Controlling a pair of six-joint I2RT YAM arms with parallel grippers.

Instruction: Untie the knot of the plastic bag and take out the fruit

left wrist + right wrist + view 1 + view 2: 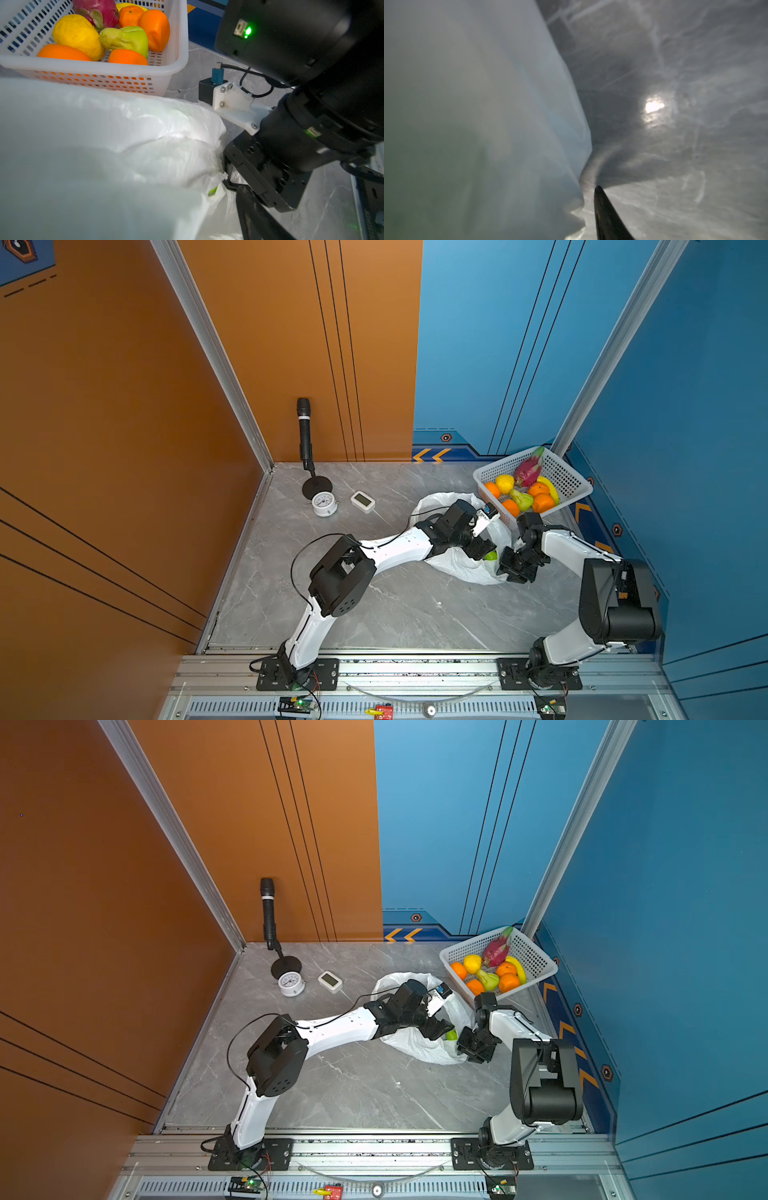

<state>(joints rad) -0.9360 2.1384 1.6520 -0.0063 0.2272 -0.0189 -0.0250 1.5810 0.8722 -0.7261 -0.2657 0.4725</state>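
Note:
The white plastic bag (453, 564) lies crumpled on the marble table in both top views. My left gripper (484, 549) reaches into its opening, right next to a green fruit (491, 556) inside; bag film (104, 135) hides one of its jaws in the left wrist view, where only a green sliver (213, 190) shows. My right gripper (508, 568) sits at the bag's right edge. In the right wrist view one black finger (606, 216) lies against a bag fold (477, 104); the other is hidden. The knot is out of view.
A white basket (507, 468) at the back right holds oranges, a yellow fruit, a green pear, a dragon fruit and a banana. A microphone on a stand (304, 431), a round dial (324, 504) and a small white device (363, 502) stand at the back left.

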